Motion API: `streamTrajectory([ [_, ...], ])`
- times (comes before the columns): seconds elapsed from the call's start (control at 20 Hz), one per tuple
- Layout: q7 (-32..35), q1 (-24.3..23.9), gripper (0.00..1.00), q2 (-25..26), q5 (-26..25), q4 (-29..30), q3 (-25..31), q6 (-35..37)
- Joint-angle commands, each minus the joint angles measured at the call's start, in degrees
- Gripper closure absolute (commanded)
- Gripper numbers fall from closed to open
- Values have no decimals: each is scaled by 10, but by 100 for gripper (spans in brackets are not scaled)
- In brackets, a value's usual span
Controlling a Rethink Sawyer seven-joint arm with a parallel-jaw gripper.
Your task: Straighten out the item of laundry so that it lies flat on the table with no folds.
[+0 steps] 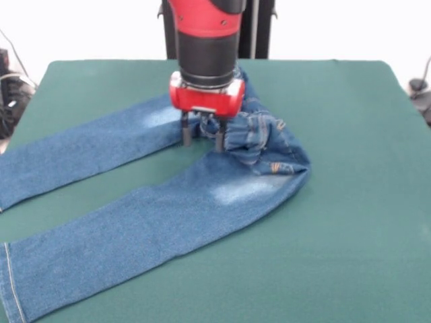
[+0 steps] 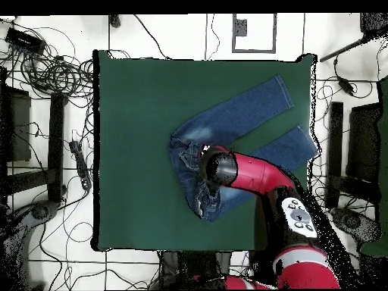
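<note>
The blue denim jeans (image 1: 168, 215) lie on the green table (image 1: 350, 202). Both legs stretch out to the left and lie mostly flat. The waist and seat (image 1: 262, 141) are bunched up and folded over, with orange stitching showing. My gripper (image 1: 202, 142) points straight down at the crotch, beside the bunched part. Its two dark fingers (image 1: 185, 133) stand apart with denim between them. In the overhead view the jeans (image 2: 242, 114) spread toward the upper right of the table (image 2: 129, 114), and the arm's wrist (image 2: 220, 167) covers the gripper.
The robot's dark pedestal (image 1: 259, 27) stands at the table's far edge. Cables (image 2: 45, 68) and stands (image 2: 30, 182) lie on the floor around the table. The end of one leg reaches the table's edge (image 1: 7, 269).
</note>
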Motion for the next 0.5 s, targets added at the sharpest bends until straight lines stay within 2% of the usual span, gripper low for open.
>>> streamTrajectory([
  [0.05, 135, 38, 0, 3, 55, 56, 61, -8],
  [0.5, 143, 63, 0, -3, 81, 64, 44, -11],
])
